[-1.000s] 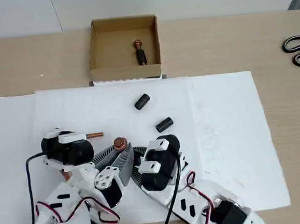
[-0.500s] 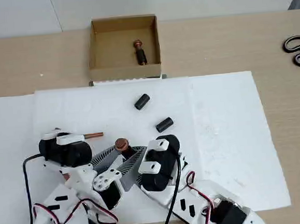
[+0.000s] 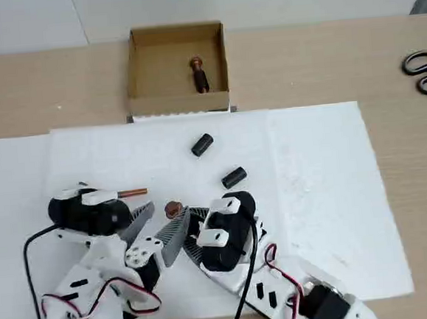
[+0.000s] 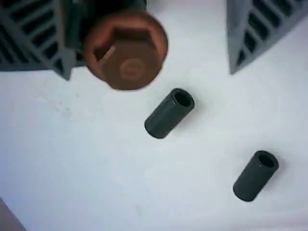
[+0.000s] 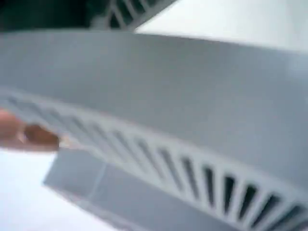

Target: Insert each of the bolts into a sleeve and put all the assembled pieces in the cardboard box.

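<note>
On the white sheet point(image 3: 320, 195), below the cardboard box point(image 3: 138, 69) that already holds one assembled piece point(image 3: 198, 73), the left gripper point(image 3: 166, 215) has gone from a closed pinch to wide-spread fingers. The copper bolt point(image 3: 173, 208) now stands free between them, head up, just beside the right gripper point(image 3: 195, 221). I judge this a handover after sleeving. A near sleeve point(image 3: 233, 177) and a far sleeve point(image 3: 202, 144) lie farther up the sheet, and a second bolt point(image 3: 133, 192) lies by the left arm. The bolt's shank is hidden, and I cannot tell whether the right gripper grips it.

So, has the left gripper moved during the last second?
Yes: the left gripper opened and drew leftwards, away from the black sleeve nearest it.
</note>
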Robot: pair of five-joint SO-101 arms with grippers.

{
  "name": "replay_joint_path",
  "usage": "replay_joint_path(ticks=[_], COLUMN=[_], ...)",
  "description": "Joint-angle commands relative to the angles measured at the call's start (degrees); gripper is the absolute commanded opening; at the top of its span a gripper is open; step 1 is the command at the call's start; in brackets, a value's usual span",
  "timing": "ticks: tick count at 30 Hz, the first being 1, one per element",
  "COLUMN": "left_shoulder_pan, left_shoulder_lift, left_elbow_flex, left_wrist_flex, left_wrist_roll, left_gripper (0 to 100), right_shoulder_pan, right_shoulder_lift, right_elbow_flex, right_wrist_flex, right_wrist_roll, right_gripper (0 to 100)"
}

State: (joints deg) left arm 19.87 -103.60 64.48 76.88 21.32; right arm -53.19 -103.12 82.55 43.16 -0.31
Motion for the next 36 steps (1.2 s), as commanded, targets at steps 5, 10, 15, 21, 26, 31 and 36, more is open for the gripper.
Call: replay_joint_path(ticks=[5, 10, 15, 21, 26, 31, 36], left_shoulder_pan=[-1.2, -1.7, -9.7, -23.7, -23.7, -24.0, -24.0], left_shoulder_lift=[-0.5, -0.5, -0.6, -0.6, -0.6, -0.6, -0.6], left_elbow_flex=[-7.2, -10.8, -11.2, -1.4, 4.4, 7.1, 14.1], left_wrist_flex=[0.0, -0.1, 0.0, 0.2, -2.5, -3.2, -6.2], left_wrist_roll=[2.5, 5.0, 5.3, 3.7, -3.4, -8.3, -9.5], left_gripper=[19, 10, 0, 1, 1, 1, 1], right_shoulder_pan=[-0.2, 0.0, 4.9, 10.9, 16.2, 22.5, 23.7], right_shoulder_lift=[-0.7, -0.7, -0.7, -0.4, -0.4, -0.2, 1.6], right_elbow_flex=[-0.5, 0.4, 3.6, 5.7, 6.1, 3.5, -1.5], right_wrist_flex=[-1.9, -1.9, -1.9, -1.6, 2.2, 2.7, 5.8], right_wrist_roll=[-0.1, -0.1, -0.4, -0.4, -0.4, -0.4, -0.4], right_gripper=[0.3, 0.3, 0.3, 0.2, 0.2, 0.2, 0.2])
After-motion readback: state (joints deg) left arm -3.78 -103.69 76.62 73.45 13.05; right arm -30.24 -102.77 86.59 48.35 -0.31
